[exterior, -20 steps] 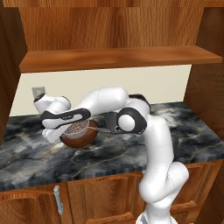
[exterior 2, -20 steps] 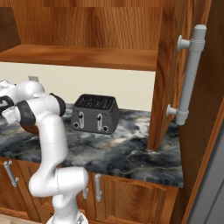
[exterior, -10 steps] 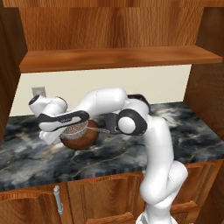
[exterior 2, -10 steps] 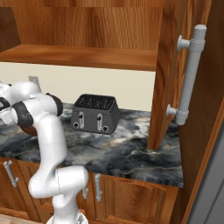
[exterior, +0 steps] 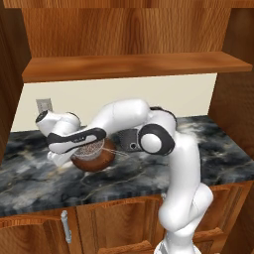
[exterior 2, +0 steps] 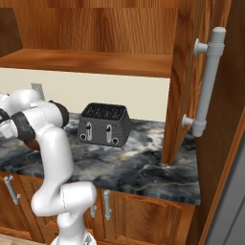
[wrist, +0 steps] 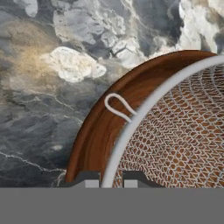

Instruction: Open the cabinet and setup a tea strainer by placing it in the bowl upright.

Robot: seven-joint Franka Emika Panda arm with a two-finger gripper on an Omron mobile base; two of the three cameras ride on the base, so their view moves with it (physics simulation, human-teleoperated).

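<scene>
The dark-brown wooden bowl point(exterior: 96, 159) point(wrist: 98, 131) stands on the marble counter at the left. The tea strainer point(exterior: 91, 147) point(wrist: 179, 131) rests in its hollow, mesh basket down and metal rim up. Its thin wire handle point(exterior: 122, 152) points right over the bowl's edge. My gripper point(exterior: 79, 150) point(wrist: 111, 181) reaches in from the left and is shut on the strainer's rim, which passes between the two fingertips point(wrist: 87, 178). Above the counter the cabinet point(exterior: 129, 30) stands open, its wooden shelf point(exterior: 134, 65) bare. Its door point(exterior 2: 184, 81) with the grey bar handle point(exterior 2: 209, 81) is swung out at the right.
A grey toaster point(exterior 2: 104, 124) stands on the counter point(exterior 2: 134, 167) right of the arm, near the back wall. A wall outlet point(exterior: 43, 105) sits behind the hand. Lower cabinets with short grey handles point(exterior: 65, 226) run under the counter.
The hand with the strainer has sunk a little lower over the bowl and the arm's elbow has dropped with it. The bowl has shifted a little to the right and toward the front; the toaster has stayed put.
</scene>
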